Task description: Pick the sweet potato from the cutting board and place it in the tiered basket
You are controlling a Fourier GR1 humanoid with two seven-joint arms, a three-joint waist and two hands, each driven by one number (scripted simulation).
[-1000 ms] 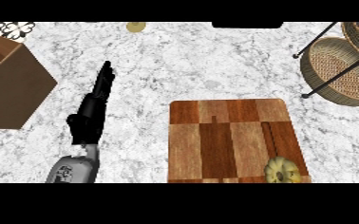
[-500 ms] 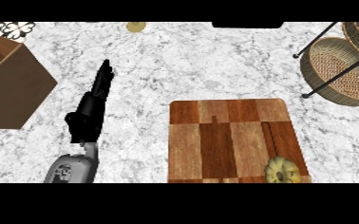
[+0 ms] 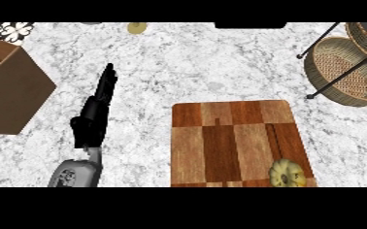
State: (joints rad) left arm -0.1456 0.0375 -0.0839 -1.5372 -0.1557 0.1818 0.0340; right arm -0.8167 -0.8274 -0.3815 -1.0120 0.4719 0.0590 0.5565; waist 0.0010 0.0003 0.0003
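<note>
A wooden cutting board [image 3: 237, 143] lies on the marble counter at the lower right. On its lower right corner sits a pale yellow, lobed vegetable [image 3: 287, 172], partly cut off by the view's lower edge; no other food shows on the board. The wicker tiered basket [image 3: 337, 68] on a black frame stands at the right edge. My left hand [image 3: 94, 114] rests on the counter left of the board, fingers straight and pointing away. The right hand does not show.
A brown wooden box [image 3: 22, 94] stands at the left edge. A small pale round object [image 3: 137, 27] lies at the counter's far edge, and a dark object [image 3: 251, 25] sits at the top. A patterned tile [image 3: 14, 30] shows at the top left corner.
</note>
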